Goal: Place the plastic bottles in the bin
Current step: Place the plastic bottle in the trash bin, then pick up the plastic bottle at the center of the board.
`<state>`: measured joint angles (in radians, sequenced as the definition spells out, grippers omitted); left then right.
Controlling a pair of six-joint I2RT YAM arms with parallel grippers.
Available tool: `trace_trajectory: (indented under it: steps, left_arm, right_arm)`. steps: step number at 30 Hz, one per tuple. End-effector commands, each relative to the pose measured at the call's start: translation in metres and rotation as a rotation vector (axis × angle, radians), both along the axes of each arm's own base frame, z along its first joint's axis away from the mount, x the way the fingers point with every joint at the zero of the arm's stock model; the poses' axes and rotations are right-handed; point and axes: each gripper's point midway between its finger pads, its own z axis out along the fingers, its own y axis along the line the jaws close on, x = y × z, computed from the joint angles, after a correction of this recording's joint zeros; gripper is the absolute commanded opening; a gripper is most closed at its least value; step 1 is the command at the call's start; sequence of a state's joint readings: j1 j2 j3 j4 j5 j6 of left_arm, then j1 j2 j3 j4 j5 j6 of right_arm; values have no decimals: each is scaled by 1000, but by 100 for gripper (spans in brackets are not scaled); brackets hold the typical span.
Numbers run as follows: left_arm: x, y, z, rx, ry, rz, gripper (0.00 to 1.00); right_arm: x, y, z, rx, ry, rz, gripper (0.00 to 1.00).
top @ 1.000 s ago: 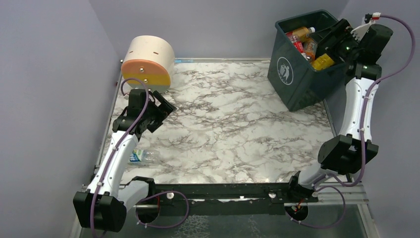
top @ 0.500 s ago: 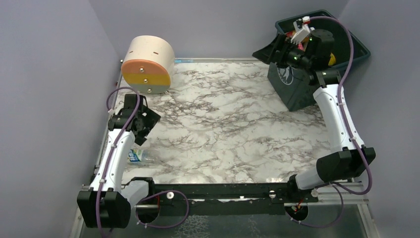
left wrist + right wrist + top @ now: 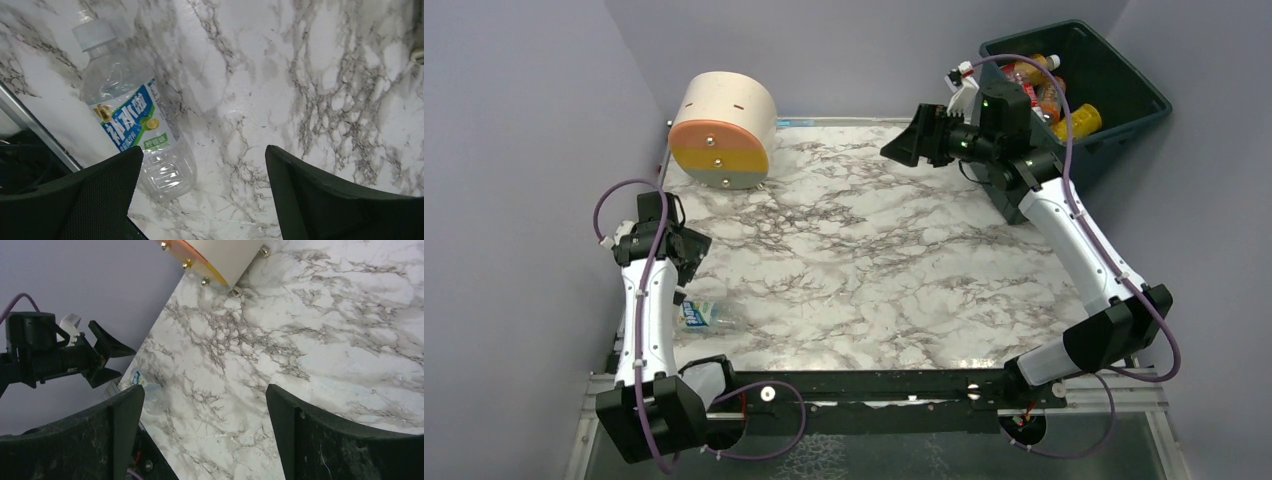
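L gripper [image 3: 202, 157] fingers wide apart by clear bottle [image 3: 131, 117], 8 o'clock; R gripper [image 3: 205, 395] apart too, empty; bin [image 3: 1116, 68] at 1 o'clock.

Left hand [image 3: 204, 150] hangs spread over the table [image 3: 874, 260]. The clear bottle [image 3: 135, 115] lies just beside the edge rail [image 3: 30, 125], so it's tight on that side. Cream cylinder [image 3: 724, 130] blocks the far-left corner and the bin [image 3: 1114, 75] the far-right, with open marble between them.

A cream cylinder [image 3: 722, 130] lies sideways on the marble table's [image 3: 884, 270] far-left corner.
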<state>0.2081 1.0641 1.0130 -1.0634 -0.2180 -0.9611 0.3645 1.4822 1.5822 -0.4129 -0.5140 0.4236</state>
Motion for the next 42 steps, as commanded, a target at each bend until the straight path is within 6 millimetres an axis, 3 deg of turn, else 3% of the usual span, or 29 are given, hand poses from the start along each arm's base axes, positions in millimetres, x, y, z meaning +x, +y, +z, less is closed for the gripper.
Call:
trace_trajectory:
  steps: [1,11,28,34,42]
  left_arm:
    - [-24,12,-25,-11,103,51,99]
    - [-40,35,-54,-55,155,114,99]
    - [-54,34,-92,-102,220,143,99]
    - [-51,34,-100,-116,226,151,98]
    - [-44,33,-99,-128,196,151,88]
  right_arm:
    - [-7,11,-10,-33,-7,19,95]
    - [-18,25,-38,-51,37,68,95]
    - [-26,40,-60,-62,74,111,95]
    - [-30,44,-66,-67,85,122,95]
    - [-32,49,-71,-71,94,134,95]
